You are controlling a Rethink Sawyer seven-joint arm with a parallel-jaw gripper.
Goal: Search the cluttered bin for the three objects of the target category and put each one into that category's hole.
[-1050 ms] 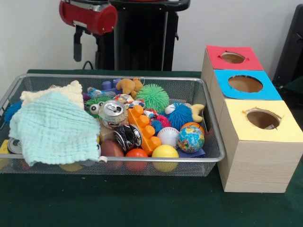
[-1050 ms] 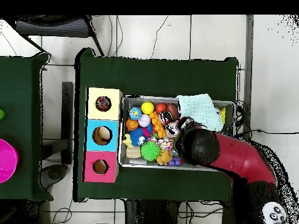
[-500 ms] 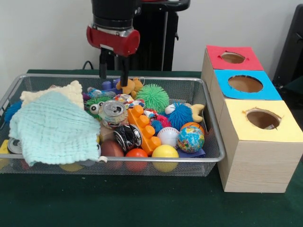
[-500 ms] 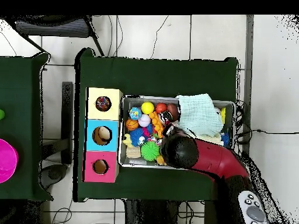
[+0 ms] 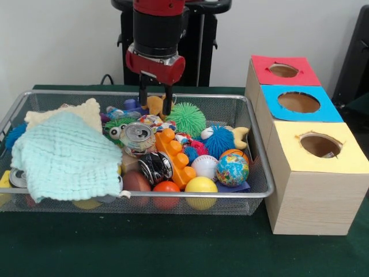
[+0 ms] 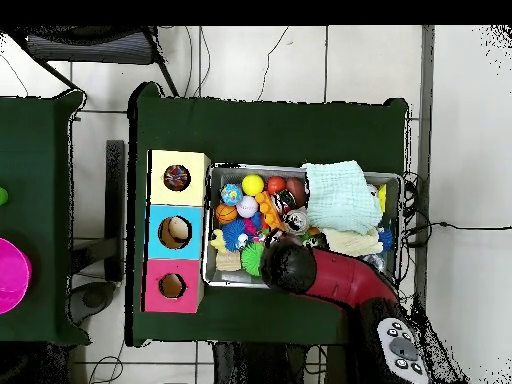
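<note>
The wire mesh bin [image 5: 144,195] is full of toys, and it also shows in the overhead view [image 6: 300,168]. A patch of white cloth with coloured dots [image 5: 153,121] shows between the can and the green spiky ball; the rest of it is buried. Another dotted patch shows just right of the orange brick. My gripper [image 5: 154,103] is open at the bin's far side, its fingers on either side of a tan plush toy [image 5: 154,104]. In the overhead view the arm's head [image 6: 288,265] hides it. The yellow-topped hole [image 5: 320,144] is at the near right, with something small inside.
A mint waffle cloth [image 5: 66,156] covers the bin's left, over a cream one [image 5: 86,109]. A can [image 5: 138,135], orange brick [image 5: 176,156], green spiky ball [image 5: 186,118], blue spiky ball [image 5: 219,140] and globe ball [image 5: 233,169] fill the middle. Blue-topped [image 5: 298,102] and red-topped [image 5: 283,70] holes sit behind the yellow one.
My gripper has moved to the right in the front view and a little lower, now at the tan plush toy. The bin's contents have not moved.
</note>
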